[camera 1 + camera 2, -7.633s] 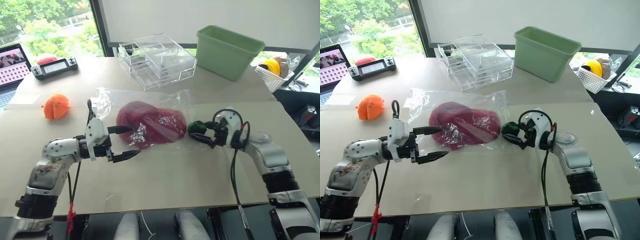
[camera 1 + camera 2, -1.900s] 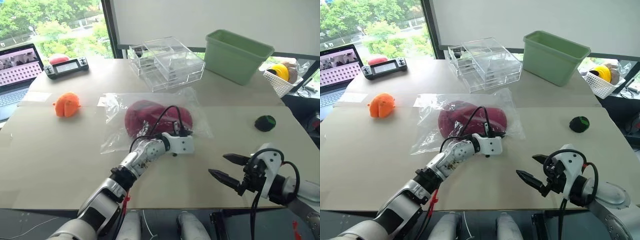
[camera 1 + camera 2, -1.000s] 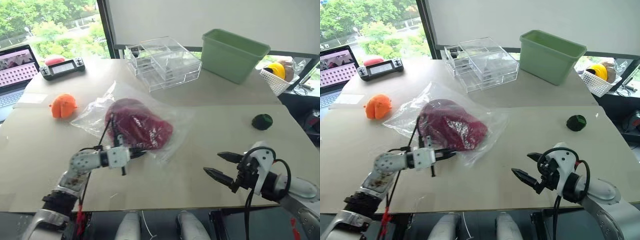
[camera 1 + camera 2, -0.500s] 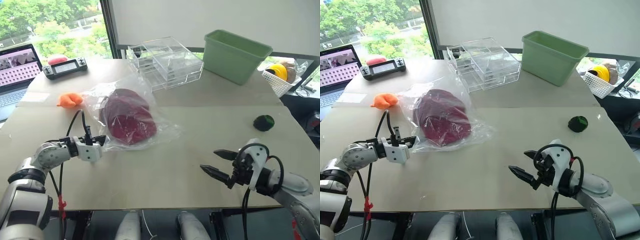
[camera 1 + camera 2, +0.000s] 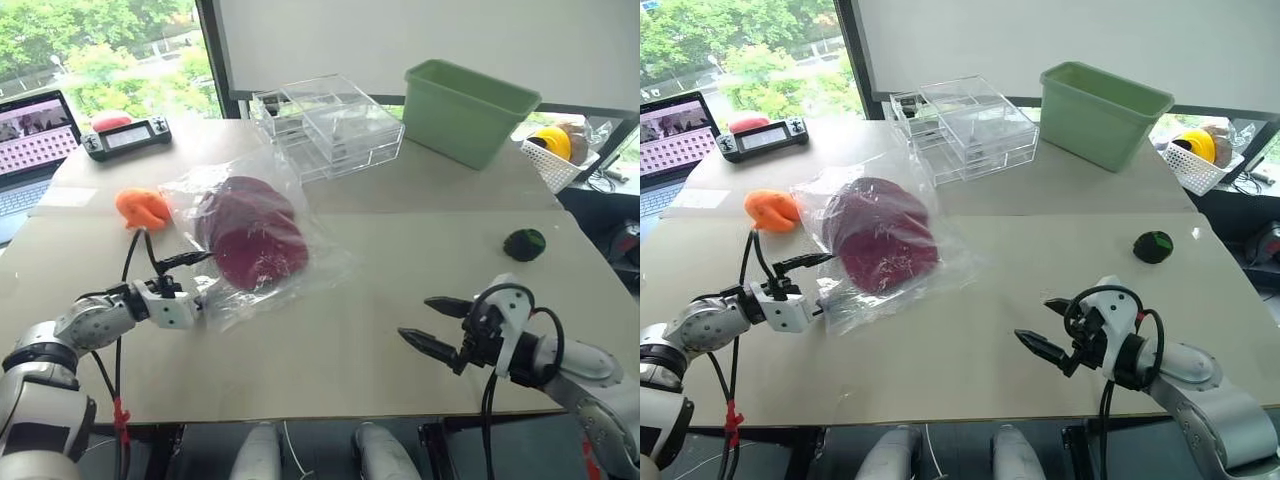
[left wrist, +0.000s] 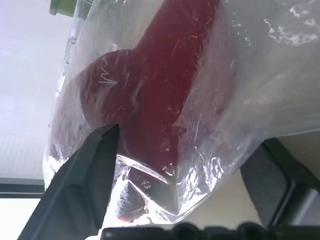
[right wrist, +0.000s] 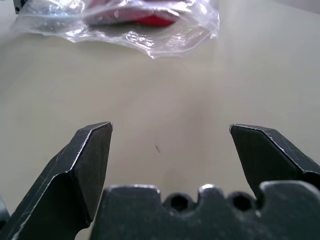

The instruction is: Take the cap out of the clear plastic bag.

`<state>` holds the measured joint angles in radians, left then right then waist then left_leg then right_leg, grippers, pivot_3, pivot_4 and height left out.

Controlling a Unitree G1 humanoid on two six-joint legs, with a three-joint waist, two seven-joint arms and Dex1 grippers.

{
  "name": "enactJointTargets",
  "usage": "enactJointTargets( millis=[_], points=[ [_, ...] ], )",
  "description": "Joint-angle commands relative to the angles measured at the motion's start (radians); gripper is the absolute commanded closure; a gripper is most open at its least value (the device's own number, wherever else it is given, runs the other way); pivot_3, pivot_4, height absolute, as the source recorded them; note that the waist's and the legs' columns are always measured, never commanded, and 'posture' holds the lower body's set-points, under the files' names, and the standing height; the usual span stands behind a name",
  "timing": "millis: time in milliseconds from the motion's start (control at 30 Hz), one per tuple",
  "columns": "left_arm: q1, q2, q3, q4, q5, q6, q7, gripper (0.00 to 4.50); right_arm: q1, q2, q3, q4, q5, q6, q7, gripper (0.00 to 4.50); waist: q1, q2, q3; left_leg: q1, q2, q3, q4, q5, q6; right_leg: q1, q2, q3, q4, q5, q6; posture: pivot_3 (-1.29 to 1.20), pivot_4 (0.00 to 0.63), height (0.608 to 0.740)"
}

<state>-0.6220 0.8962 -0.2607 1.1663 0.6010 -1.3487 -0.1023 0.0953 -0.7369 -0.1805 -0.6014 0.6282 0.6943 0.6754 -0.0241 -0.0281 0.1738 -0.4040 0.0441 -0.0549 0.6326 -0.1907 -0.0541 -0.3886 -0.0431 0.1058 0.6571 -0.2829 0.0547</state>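
The dark red cap point(image 5: 250, 235) lies inside the clear plastic bag point(image 5: 320, 265) on the table's left half. My left gripper point(image 5: 192, 282) is open at the bag's near-left corner. Its upper finger point(image 5: 185, 260) stands above the film, and the crinkled bag edge point(image 6: 165, 200) sits between the spread fingers in the left wrist view, with the cap point(image 6: 150, 85) just beyond. My right gripper point(image 5: 425, 322) hovers open and holds nothing over bare table near the front right, well apart from the bag point(image 7: 165, 37).
An orange toy point(image 5: 142, 208) sits just left of the bag. A clear drawer box point(image 5: 325, 125) and a green bin point(image 5: 470, 108) stand at the back. A black-green ball point(image 5: 524, 243) lies at right. A laptop point(image 5: 30, 140), a controller point(image 5: 125, 135) and a white basket point(image 5: 555, 150) lie around the edges.
My left gripper pulled the bag with the cap leftward, then opened its fingers at the bag's corner. The right gripper set the black-green ball down at right, then moved to the front right, open.
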Motion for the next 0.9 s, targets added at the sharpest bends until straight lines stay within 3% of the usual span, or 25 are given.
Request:
enactJointTargets(
  millis=[33,233,367,467,633,767,900],
  points=[
    [0.120,0.056,-0.028,-0.002,0.042,-0.018,0.045,0.02,-0.003,0.002,-0.013,-0.014,-0.005,-0.028,0.008,0.00,-0.014,0.000,-0.001,0.001,0.000,0.001,-0.001,0.000,0.000,0.000,0.000,0.001,0.000,0.000,0.000,0.00,0.150,0.735],
    [0.279,0.125,-0.054,0.020,0.095,0.079,0.176,0.02,-0.010,0.006,-0.002,-0.003,-0.013,-0.034,0.013,0.00,-0.043,0.004,-0.008,0.007,0.001,0.005,-0.006,0.000,0.000,0.001,0.000,0.005,0.001,0.000,0.000,0.00,0.150,0.735],
    [0.210,0.004,0.207,0.130,-0.318,0.400,-0.122,0.02,-0.017,0.000,0.001,0.009,-0.016,-0.035,0.028,0.00,-0.049,0.011,-0.014,0.019,0.001,0.013,-0.009,0.000,0.000,0.005,0.001,0.012,0.005,-0.001,-0.001,0.00,0.150,0.735],
    [0.153,-0.073,0.334,0.086,-0.531,0.568,-0.363,0.02,-0.024,-0.001,0.004,0.024,-0.023,-0.039,0.038,0.00,-0.047,0.009,-0.013,0.021,0.002,0.014,-0.009,0.000,0.000,0.002,0.002,0.012,0.011,-0.002,-0.003,0.00,0.150,0.735],
    [0.157,-0.176,0.418,-0.170,-0.783,0.811,-0.702,0.02,-0.048,0.002,0.014,0.046,-0.034,-0.041,0.046,0.00,-0.045,0.007,-0.013,0.018,0.004,0.013,-0.006,0.002,-0.002,0.002,0.005,0.013,0.010,0.000,-0.005,0.00,0.150,0.735],
    [0.164,-0.233,0.448,-0.581,-1.035,1.291,-0.799,0.02,-0.070,0.003,0.025,0.060,-0.044,-0.039,0.049,0.00,-0.028,0.002,-0.011,0.008,0.004,0.012,-0.004,0.003,-0.004,-0.002,0.005,0.013,0.007,0.000,-0.001,0.00,0.150,0.735],
    [0.158,-0.225,0.484,-0.865,-1.259,1.704,-0.806,0.02,-0.080,0.003,0.031,0.071,-0.050,-0.043,0.050,0.00,-0.022,-0.004,-0.011,-0.011,0.003,0.005,-0.003,0.003,-0.004,-0.016,0.006,0.011,0.007,0.003,-0.007,0.00,0.150,0.735]
  ],
)
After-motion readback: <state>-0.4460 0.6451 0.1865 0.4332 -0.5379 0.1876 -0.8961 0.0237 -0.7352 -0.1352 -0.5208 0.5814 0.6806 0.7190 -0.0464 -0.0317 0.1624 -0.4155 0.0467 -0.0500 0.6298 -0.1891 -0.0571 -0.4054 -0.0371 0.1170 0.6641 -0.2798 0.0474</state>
